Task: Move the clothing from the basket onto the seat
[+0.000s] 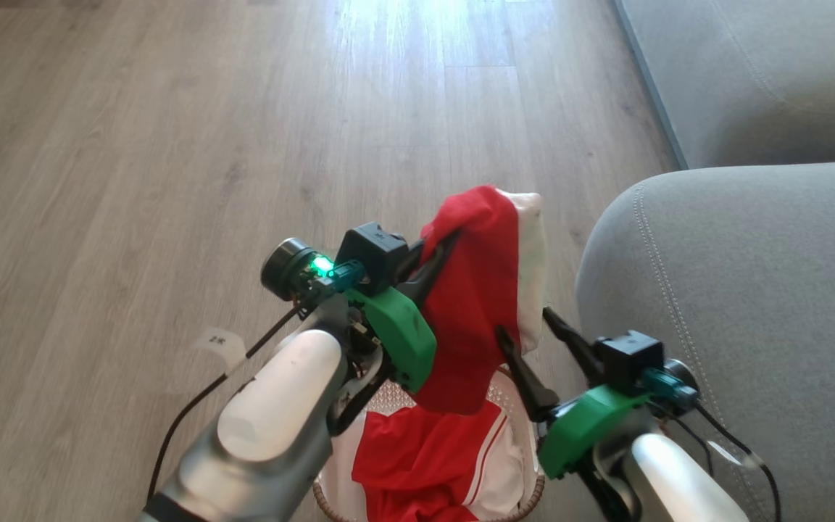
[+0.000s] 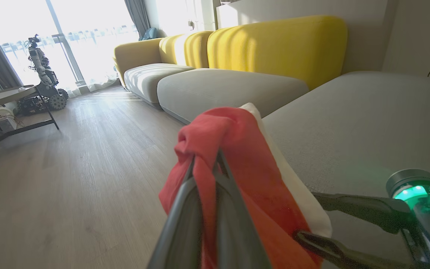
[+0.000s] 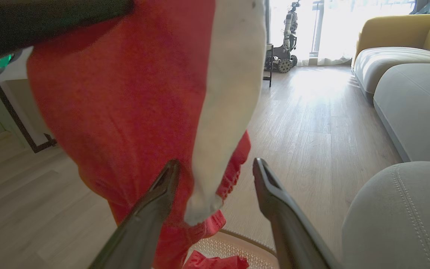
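One piece of the clothing, a red garment with a white panel (image 1: 472, 290), hangs above the basket (image 1: 531, 500), bunched at its top in my shut left gripper (image 1: 446, 243). A second red-and-white garment (image 1: 425, 457) lies inside the basket. In the left wrist view my left gripper (image 2: 205, 158) pinches the red fabric (image 2: 252, 164). My right gripper (image 1: 526, 325) stands open just right of the hanging cloth. Seen from the right wrist, the hanging garment (image 3: 125, 93) drops its lower hem between my right gripper's (image 3: 215, 166) spread fingers, above the basket rim (image 3: 237, 239). The grey seat (image 1: 751, 304) lies immediately right.
Wooden floor (image 1: 171, 145) stretches ahead and to the left. A second grey sofa cushion (image 1: 765, 80) lies beyond the seat, with yellow backrests (image 2: 274, 45) behind it. A low table (image 2: 6, 97) and another robot (image 2: 41, 71) stand far off near the window.
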Motion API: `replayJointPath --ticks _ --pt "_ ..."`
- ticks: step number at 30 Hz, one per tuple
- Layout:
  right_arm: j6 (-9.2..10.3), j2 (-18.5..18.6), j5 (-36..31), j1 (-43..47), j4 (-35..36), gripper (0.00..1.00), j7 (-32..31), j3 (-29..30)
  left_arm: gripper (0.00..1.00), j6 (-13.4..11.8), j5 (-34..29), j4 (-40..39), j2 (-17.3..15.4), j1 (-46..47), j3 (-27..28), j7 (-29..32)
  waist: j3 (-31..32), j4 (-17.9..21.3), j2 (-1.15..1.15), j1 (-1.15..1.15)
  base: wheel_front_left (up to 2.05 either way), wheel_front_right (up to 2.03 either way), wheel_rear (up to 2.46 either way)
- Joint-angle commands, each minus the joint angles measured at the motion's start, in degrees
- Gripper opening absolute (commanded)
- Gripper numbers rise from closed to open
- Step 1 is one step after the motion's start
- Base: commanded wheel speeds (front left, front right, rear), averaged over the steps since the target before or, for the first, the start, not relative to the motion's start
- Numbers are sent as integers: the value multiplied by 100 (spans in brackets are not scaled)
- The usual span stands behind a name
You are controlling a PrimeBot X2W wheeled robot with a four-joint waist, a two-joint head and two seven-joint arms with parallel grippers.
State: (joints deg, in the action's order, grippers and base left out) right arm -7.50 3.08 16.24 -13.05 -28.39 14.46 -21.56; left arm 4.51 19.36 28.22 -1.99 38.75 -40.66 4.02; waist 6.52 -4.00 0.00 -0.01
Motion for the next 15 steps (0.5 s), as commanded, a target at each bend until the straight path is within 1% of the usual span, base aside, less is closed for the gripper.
replayJointPath --ticks 1,6,11,12,13,14,15 --pt "1 -20 192 -433 44 100 54 -292 0 -42 57 -302 -89 217 125 12 5 -51 0 1 0 0 0" --pt "1 24 745 -924 -374 100 54 -917 0 -91 153 -505 -89 121 -27 11 23 -137 0 1 0 0 0" --pt "1 168 1173 -1283 -457 100 54 -1443 0 -130 217 -578 -89 31 -140 0 39 -191 0 1 0 0 0" --pt "1 195 1219 -1330 -461 86 54 -1511 0 -135 227 -579 -89 14 -151 0 42 -197 0 1 0 0 0" --pt "1 219 1258 -1368 -467 69 54 -1567 0 -140 240 -576 -89 -2 -158 1 45 -200 0 1 0 0 0" --pt "1 241 1286 -1396 -470 47 54 -1611 0 -145 251 -574 -89 -16 -161 -3 46 -202 0 1 0 0 0" --pt "1 241 1286 -1396 -470 47 54 -1611 0 -145 251 -574 -89 -16 -161 -3 46 -202 0 1 0 0 0"
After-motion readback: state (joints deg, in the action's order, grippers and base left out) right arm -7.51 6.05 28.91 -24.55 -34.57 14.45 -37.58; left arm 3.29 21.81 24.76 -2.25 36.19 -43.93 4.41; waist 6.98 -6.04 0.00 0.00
